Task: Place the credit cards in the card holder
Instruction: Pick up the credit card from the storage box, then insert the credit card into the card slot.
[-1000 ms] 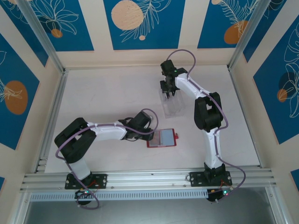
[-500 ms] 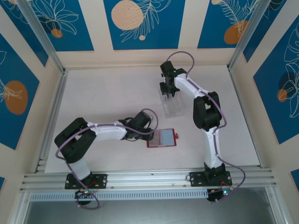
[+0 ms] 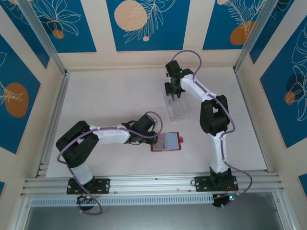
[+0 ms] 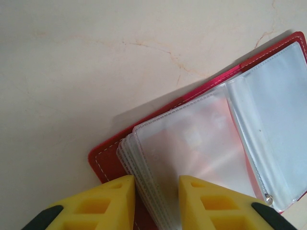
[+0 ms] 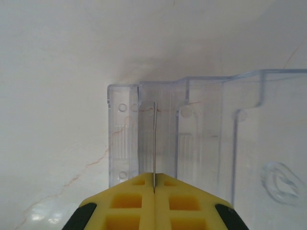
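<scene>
The card holder (image 3: 167,142), a red wallet, lies open on the table with its pale inside up. In the left wrist view its clear sleeves (image 4: 192,143) fan up over the red cover (image 4: 108,160). My left gripper (image 4: 157,184) (image 3: 152,139) sits at the wallet's left edge, its jaws a little apart with the sleeve stack between them. My right gripper (image 5: 154,178) (image 3: 173,90) is shut on a thin credit card (image 5: 154,139), seen edge-on, so I cannot tell its colour. The card stands upright over the clear tray.
A clear plastic tray (image 5: 206,143) (image 3: 178,109) with moulded slots stands on the pale table behind the wallet, right under my right gripper. Aluminium rails run along the left side and the near edge (image 3: 144,182).
The right gripper has shifted only very slightly above the clear tray. The left arm and the wallet have stayed put.
</scene>
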Motion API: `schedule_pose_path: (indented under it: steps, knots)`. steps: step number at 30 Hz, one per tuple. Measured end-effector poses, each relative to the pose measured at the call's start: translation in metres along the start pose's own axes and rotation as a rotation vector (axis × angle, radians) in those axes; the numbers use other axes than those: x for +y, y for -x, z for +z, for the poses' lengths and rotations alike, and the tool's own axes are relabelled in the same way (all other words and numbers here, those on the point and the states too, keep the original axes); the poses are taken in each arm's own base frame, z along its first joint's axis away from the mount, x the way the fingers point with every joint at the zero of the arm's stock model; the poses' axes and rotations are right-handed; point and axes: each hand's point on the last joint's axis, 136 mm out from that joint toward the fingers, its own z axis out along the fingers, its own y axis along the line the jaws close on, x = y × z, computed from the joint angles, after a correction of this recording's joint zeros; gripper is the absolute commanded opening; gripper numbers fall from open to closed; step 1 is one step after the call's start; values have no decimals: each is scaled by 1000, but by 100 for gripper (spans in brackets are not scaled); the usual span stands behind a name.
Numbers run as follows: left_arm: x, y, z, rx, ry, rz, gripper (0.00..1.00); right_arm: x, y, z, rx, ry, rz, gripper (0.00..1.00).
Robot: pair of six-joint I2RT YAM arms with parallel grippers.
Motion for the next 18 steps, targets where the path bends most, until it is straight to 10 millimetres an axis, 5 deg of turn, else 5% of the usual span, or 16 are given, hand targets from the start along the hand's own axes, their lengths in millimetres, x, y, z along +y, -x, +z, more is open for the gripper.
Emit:
schedule_pose_path:
  steps: [9, 13, 18]
  knots:
    - [0, 0, 0, 0, 0, 0, 27, 9, 24, -120, -238, 36, 4, 0]
    - [0, 0, 0, -1, 0, 0, 27, 21, -8, -156, -291, 94, 12, 0]
    - [0, 0, 0, -1, -1, 0, 25, 31, -79, -144, -238, 217, 70, 0]
